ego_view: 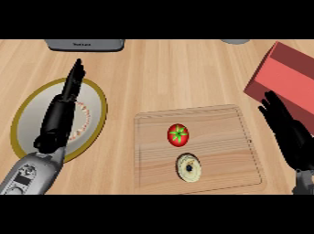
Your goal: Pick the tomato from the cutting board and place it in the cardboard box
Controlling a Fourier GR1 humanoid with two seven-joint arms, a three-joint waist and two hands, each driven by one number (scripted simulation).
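Note:
A red tomato (178, 135) with a green star-shaped stem lies on the wooden cutting board (220, 123), near its middle. A red box (294, 84) sits at the right, tilted, beyond the board's right edge. My right hand (291, 132) is open with straight fingers, just right of the board and in front of the box, not touching the tomato. My left hand (61, 112) is open, fingers pointing away, resting over a plate at the left.
A white plate with a gold rim (24, 114) lies at the left under my left hand. A round cream ring-shaped item (188, 167) sits on the board below the tomato. A grey appliance (85, 44) stands at the back edge, and a grey object (235, 41) at the back right.

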